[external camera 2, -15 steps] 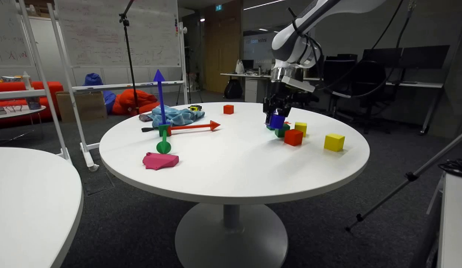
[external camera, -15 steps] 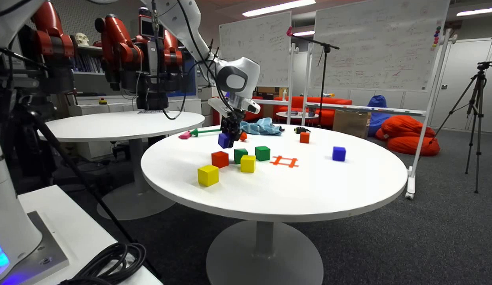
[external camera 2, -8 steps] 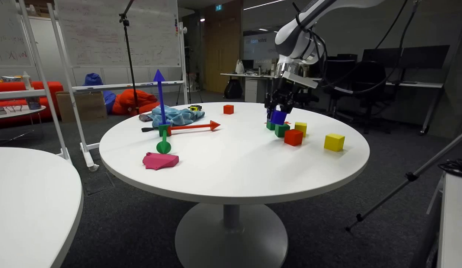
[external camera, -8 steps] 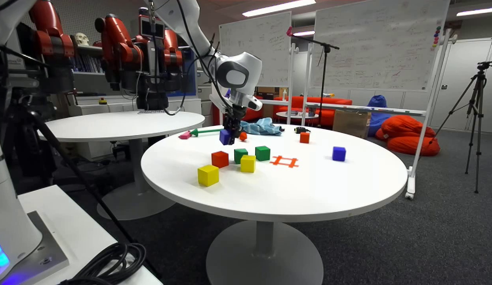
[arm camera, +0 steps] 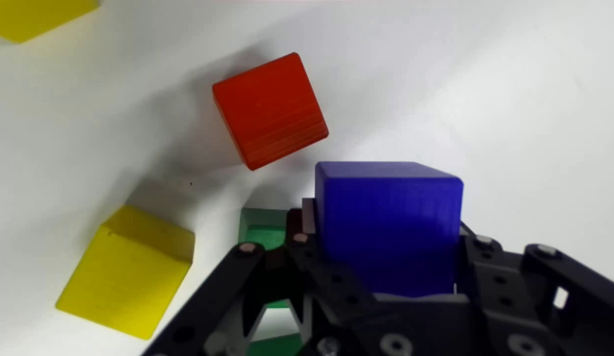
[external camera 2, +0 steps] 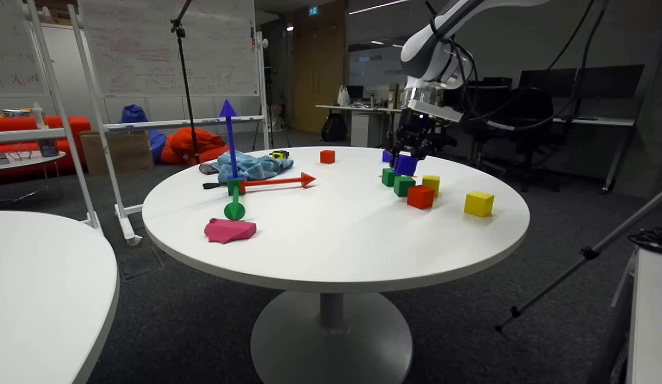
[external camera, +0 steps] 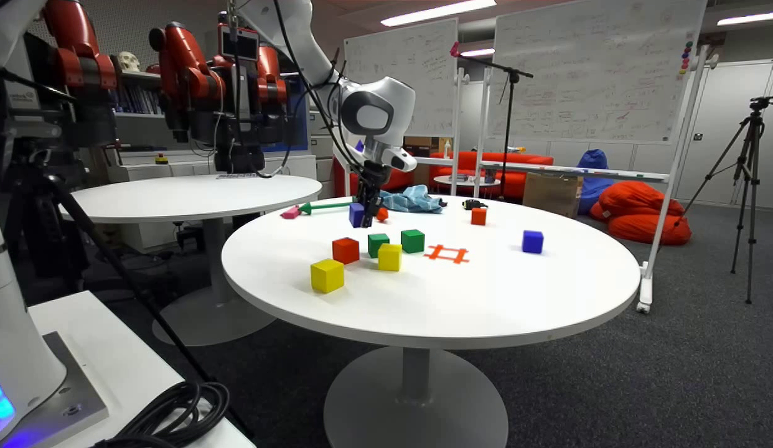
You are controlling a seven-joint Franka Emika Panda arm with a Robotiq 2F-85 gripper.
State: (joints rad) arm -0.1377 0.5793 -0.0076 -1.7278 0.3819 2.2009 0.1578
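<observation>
Blue cube (arm camera: 391, 227) is up in the air over the round white table (external camera 2: 331, 234), clear of its top. Gripper (arm camera: 386, 230), angled down, is clamped on the cube; that height presumably serves to clear its neighbours. Wrist view: a red cube (arm camera: 272, 111), two yellow cubes (arm camera: 124, 282) and two green cubes (arm camera: 265, 236) sit apart from one another, the green ones partly hidden by the gripper. Pads (arm camera: 308, 216) press two opposite sides, probably because flat, parallel faces seat squarely there; the cube's lower end juts past them
</observation>
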